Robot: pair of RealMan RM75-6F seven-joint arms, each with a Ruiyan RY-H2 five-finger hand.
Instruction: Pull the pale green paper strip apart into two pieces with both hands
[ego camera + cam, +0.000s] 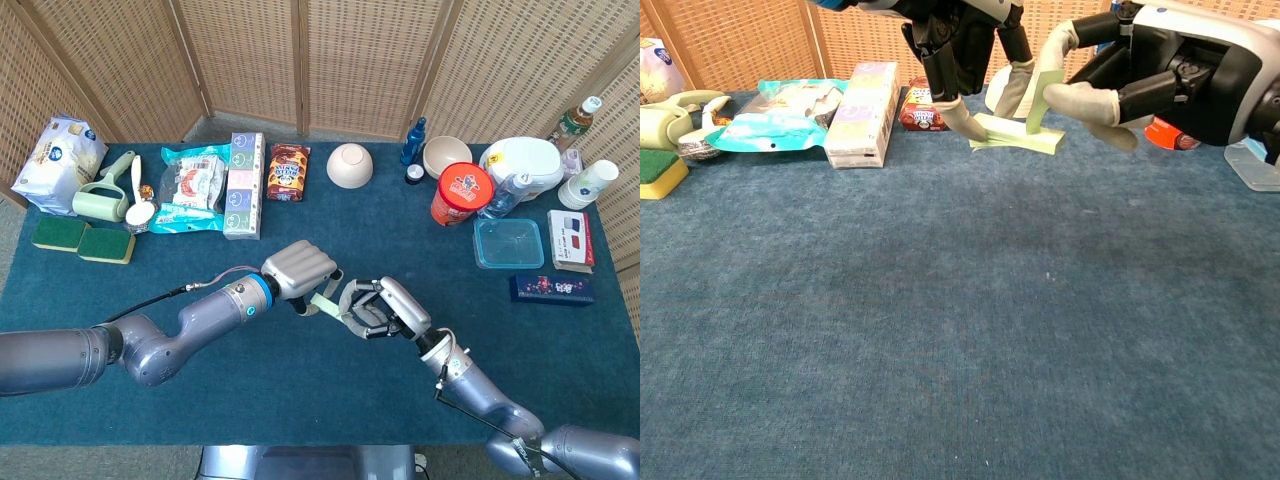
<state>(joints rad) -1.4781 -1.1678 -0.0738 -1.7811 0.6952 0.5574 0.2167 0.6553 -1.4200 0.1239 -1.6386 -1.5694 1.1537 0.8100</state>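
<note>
The pale green paper strip [1025, 138] hangs above the blue cloth between my two hands, in one piece, with a layer peeled upward near its right end. My left hand [958, 45] pinches the strip's left end with its fingertips. My right hand [1140, 72] pinches the upturned layer between thumb and finger. From the head view the strip [327, 303] shows as a short sliver between my left hand [298, 270] and my right hand [385, 310], which nearly touch at the table's middle.
Along the back edge lie sponges [82, 240], a lint roller [104, 195], a snack bag [190, 187], a tall box [243, 184], a cookie box [288, 171] and a bowl [349, 165]. A red can [461, 193] and clear container [509, 243] stand at the right.
</note>
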